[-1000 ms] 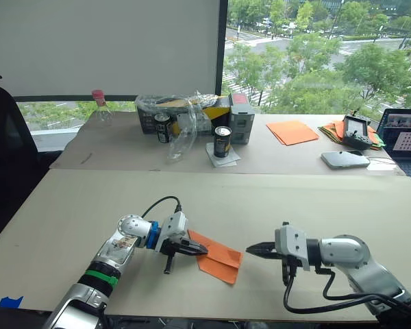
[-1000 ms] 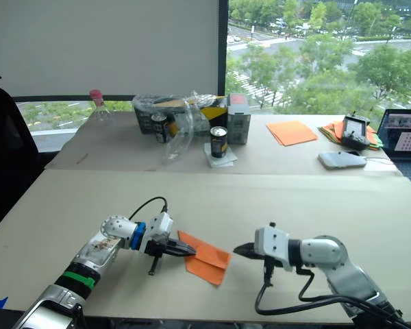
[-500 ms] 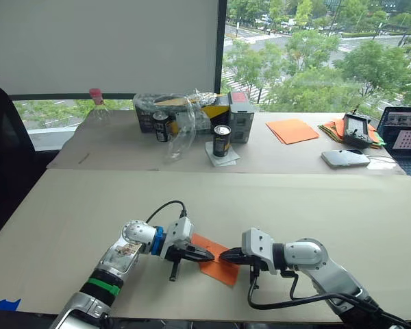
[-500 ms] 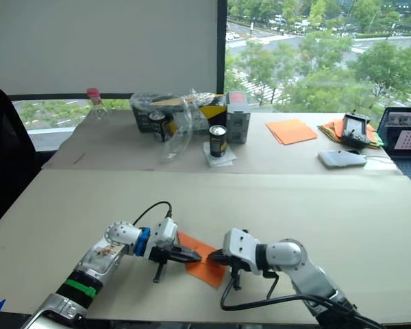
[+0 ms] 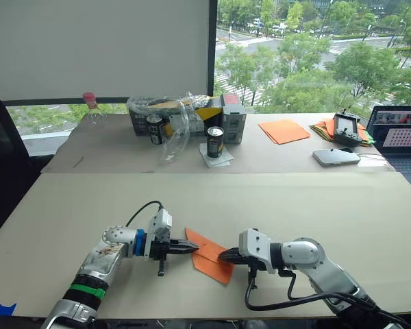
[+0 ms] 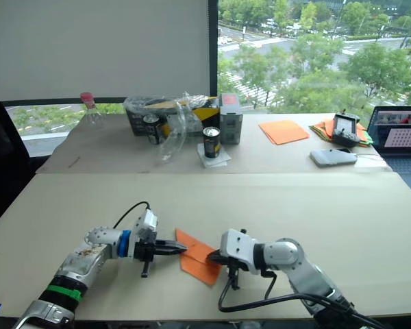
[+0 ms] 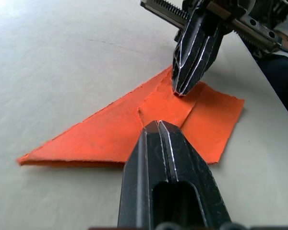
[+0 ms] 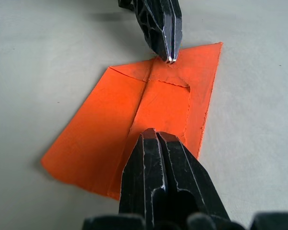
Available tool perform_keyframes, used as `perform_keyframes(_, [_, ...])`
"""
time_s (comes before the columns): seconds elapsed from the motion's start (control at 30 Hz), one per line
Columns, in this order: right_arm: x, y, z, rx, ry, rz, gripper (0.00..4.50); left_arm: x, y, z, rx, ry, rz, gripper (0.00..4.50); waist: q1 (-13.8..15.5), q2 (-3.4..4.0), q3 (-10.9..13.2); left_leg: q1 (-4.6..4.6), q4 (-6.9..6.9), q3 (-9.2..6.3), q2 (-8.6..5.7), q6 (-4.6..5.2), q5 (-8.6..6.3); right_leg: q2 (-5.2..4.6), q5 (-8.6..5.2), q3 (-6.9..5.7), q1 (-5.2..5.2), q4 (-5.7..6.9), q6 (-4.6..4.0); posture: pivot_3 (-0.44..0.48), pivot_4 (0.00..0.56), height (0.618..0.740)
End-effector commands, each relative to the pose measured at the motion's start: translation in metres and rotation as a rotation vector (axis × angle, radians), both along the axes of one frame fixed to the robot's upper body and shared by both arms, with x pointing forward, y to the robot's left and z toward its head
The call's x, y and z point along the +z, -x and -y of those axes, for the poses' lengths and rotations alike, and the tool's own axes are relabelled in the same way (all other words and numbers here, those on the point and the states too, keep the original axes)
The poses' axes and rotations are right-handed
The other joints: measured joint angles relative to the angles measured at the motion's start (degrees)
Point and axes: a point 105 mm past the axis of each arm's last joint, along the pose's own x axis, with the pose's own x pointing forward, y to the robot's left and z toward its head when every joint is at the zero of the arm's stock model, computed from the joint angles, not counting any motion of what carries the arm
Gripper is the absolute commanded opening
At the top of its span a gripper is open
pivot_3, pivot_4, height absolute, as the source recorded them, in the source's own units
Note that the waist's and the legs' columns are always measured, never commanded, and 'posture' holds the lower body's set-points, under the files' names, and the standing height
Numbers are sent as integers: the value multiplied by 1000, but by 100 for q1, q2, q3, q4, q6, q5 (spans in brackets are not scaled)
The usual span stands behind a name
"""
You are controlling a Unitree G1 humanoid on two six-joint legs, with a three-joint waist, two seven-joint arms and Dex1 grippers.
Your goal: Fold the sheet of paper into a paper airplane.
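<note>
I am pressing my left gripper [image 5: 194, 249] and my right gripper [image 5: 222, 257], both with fingers closed and holding nothing, tips down on the sheet of paper [image 5: 212, 255] from opposite sides, apparently pinning its folded flaps flat. It is lying near the bench's [image 5: 329, 205] front edge. Behind, a second table [image 5: 274, 161] is carrying cans [image 5: 215, 142], smooth orange sheets [image 5: 283, 131] and a phone [image 5: 335, 156] beside the window.

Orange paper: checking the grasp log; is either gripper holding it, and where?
Neither holds it. Both grippers, fingers shut, press their tips onto the folded sheet of paper.
</note>
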Motion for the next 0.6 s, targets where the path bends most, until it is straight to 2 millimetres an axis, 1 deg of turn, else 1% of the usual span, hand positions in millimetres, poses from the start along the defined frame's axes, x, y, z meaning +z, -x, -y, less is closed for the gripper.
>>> perform_keyframes(0.03, [-30, 6, 11, -29, 88, -98, 33, -21, 11, -18, 24, -106, -36, 0, -5, 1, -1, 1, 0, 1, 0, 0, 0, 0, 3, 2, 0, -1, -6, 0, 150, 670])
perform_keyframes(0.1, [-30, 5, 10, -22, 91, -96, 33, -25, 19, -19, 12, -123, -45, 0, -10, 5, -3, 4, 0, 4, 0, -1, 0, 0, 4, 6, 3, -1, -6, 0, 150, 670])
perform_keyframes(0.17, [-28, 4, 9, -17, 89, -87, 33, -23, 19, -19, 30, -105, -47, 0, -15, 13, -8, 8, -2, 6, 1, -1, -1, 0, 2, 9, 5, -1, -4, 0, 150, 670])
perform_keyframes(0.2, [-23, 3, 6, -7, 63, -73, 33, -19, 17, -20, 48, -88, -42, 0, -15, 15, -10, 10, -4, 7, 1, -1, -1, 0, -2, 10, 6, -2, 3, 0, 150, 670])
perform_keyframes(0.3, [9, 0, -3, -17, -80, -52, 33, -4, 17, -21, 57, -53, -16, 0, -19, 13, -4, 11, -8, 6, 6, -1, -1, 9, -8, 11, 2, -1, 11, 0, 150, 670])
perform_keyframes(0.37, [25, 0, -3, -23, -120, -44, 33, 9, 17, -21, 63, -10, -9, 0, -33, 17, 2, -13, -7, 6, 7, -2, 0, 12, -1, 13, -11, 1, 0, 0, 150, 670])
perform_keyframes(0.4, [29, 1, -2, -25, -129, -46, 33, 14, 17, -21, 67, 5, -11, 0, -35, 17, 6, -29, -5, 6, 6, -3, 1, 13, 8, 16, -19, 3, -16, 0, 150, 670])
perform_keyframes(0.47, [41, 0, 5, -79, -167, -95, 33, 26, 19, -23, 56, 8, 0, 0, -25, 14, 17, -54, -4, 6, 4, -7, 3, 14, 10, 15, -43, 4, -19, 0, 150, 670])
perform_keyframes(0.53, [48, 2, 13, -125, -182, -147, 33, 35, 22, -24, 46, -4, 5, 0, -15, 9, 21, -89, -2, 5, 3, -11, 5, 11, 15, 16, -96, 4, -23, 0, 150, 670])
perform_keyframes(0.57, [51, 3, 18, -149, -188, -181, 33, 37, 24, -25, 30, -28, 14, 0, -5, 9, 24, -105, 0, 6, 2, -14, 7, 11, 24, 16, -105, 4, -25, 0, 150, 670])
perform_keyframes(0.6, [53, 5, 22, -160, -192, -205, 302, 38, 25, -26, 23, -42, 19, 0, 5, 9, 25, -108, 0, 5, 1, -16, 7, 10, 29, 16, -110, 2, -26, 0, 150, 670])
